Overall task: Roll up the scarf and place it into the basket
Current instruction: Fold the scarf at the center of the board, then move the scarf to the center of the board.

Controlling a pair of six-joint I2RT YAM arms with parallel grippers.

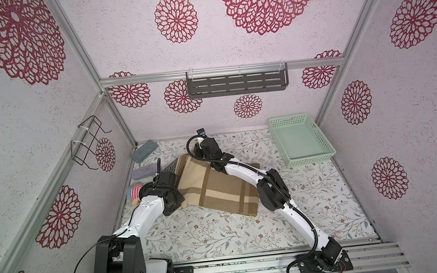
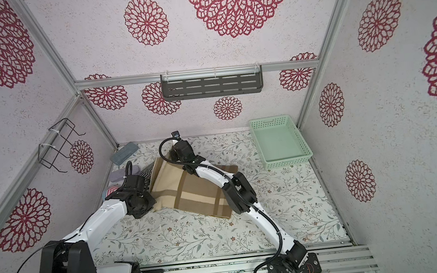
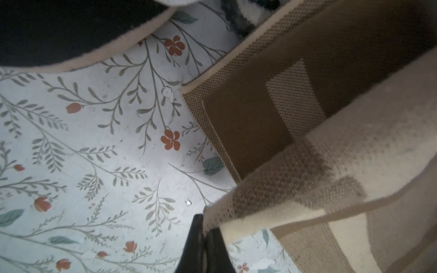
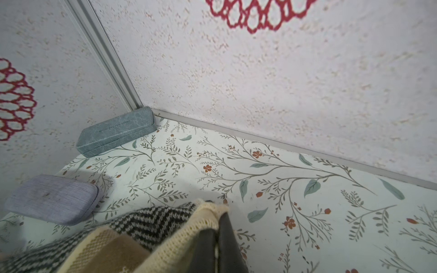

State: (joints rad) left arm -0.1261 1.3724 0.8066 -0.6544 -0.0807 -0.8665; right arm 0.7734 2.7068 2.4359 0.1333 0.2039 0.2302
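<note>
The scarf (image 1: 217,189) (image 2: 190,193) is beige with brown plaid bands and lies near the table's middle in both top views. Its left end is lifted into a fold. My left gripper (image 3: 204,227) is shut on a corner of that raised edge, held above the lower layer of the scarf (image 3: 248,123). My right gripper (image 4: 216,214) is shut on the cream edge of the scarf (image 4: 189,231) at the fold's other corner. In the top views both sets of fingers are hidden under the wrists. The mint-green basket (image 1: 313,159) (image 2: 288,162) stands with nothing in it at the far right.
A black-and-white herringbone cloth (image 4: 146,224) (image 1: 170,168) lies under the scarf's far left corner. A blue-grey case (image 1: 144,151) (image 4: 115,131), a lavender case (image 1: 144,172) (image 4: 52,198) and a striped toy (image 1: 134,192) sit along the left wall. A dark shelf (image 1: 236,82) and wire rack (image 1: 88,144) hang on the walls.
</note>
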